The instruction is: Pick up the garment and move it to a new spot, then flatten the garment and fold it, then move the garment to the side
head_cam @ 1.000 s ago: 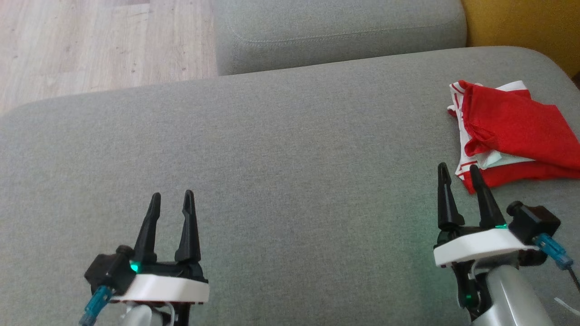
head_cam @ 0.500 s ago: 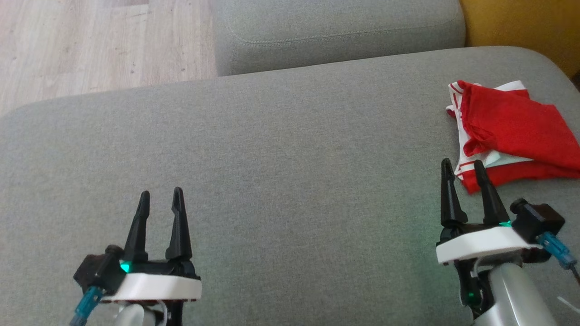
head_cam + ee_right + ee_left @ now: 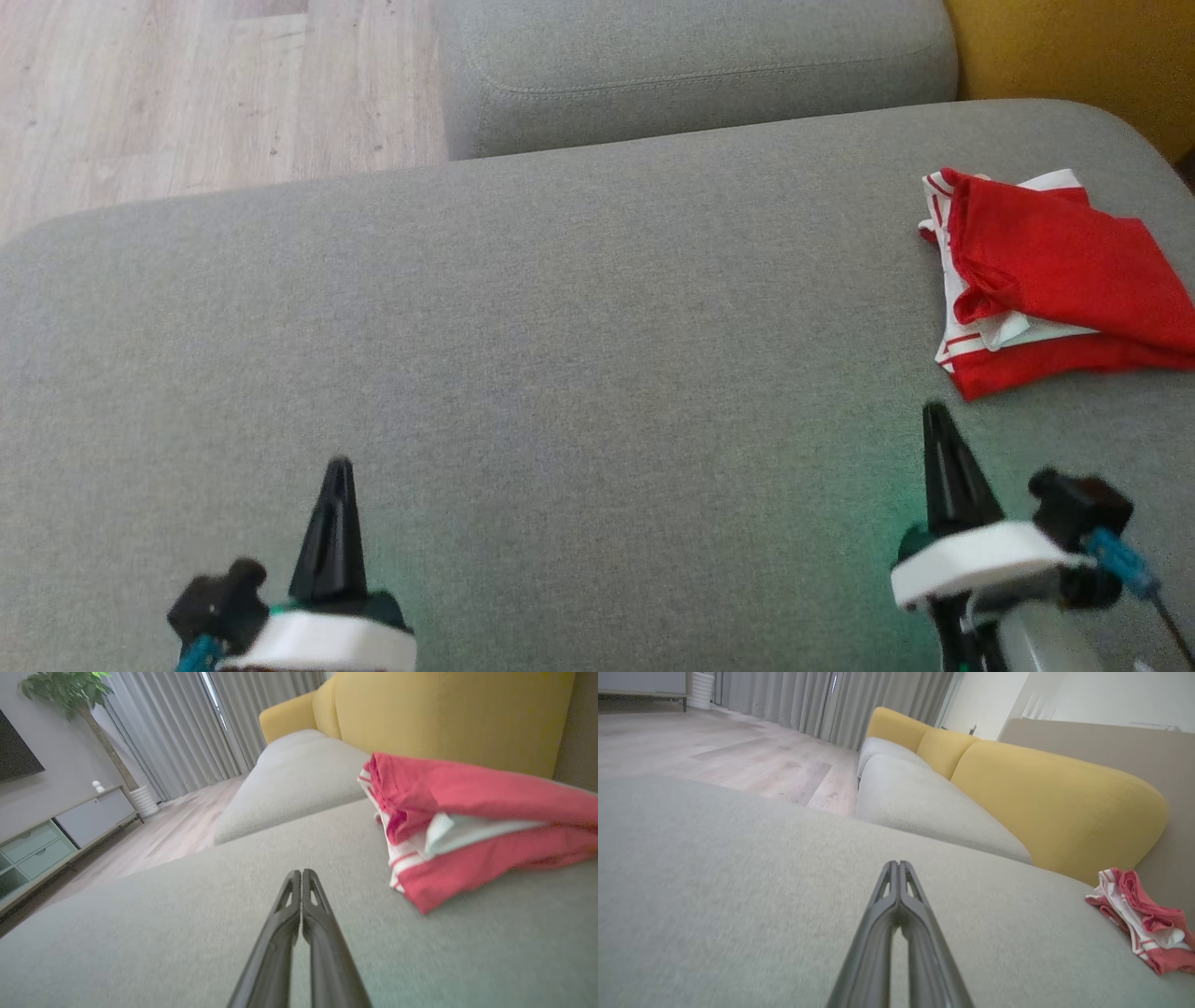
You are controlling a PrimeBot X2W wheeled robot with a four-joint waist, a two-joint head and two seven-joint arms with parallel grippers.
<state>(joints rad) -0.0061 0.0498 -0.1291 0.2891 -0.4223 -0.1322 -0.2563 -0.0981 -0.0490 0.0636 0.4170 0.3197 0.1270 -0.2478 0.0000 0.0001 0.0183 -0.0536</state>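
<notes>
Though parted before, both hands (image 3: 338,464) (image 3: 934,412) closed.

Red, white-striped garment (image 3: 1055,271); grey cushion (image 3: 560,327)

The seat cushion (image 3: 560,327) is grey woven cloth, matt, with a fine rough grain. On its far right the garment (image 3: 1055,271) is soft red cloth with white bands, matt and creased. The backrest (image 3: 1041,793) is yellow cloth, smoother and matt. The floor (image 3: 187,84) at far left is pale wood plank with a faint sheen. The left end effector (image 3: 338,464) and right end effector (image 3: 934,411) look like dark matt plastic, set on smooth white plastic collars (image 3: 976,560). The curtains (image 3: 187,728) are grey pleated cloth.
</notes>
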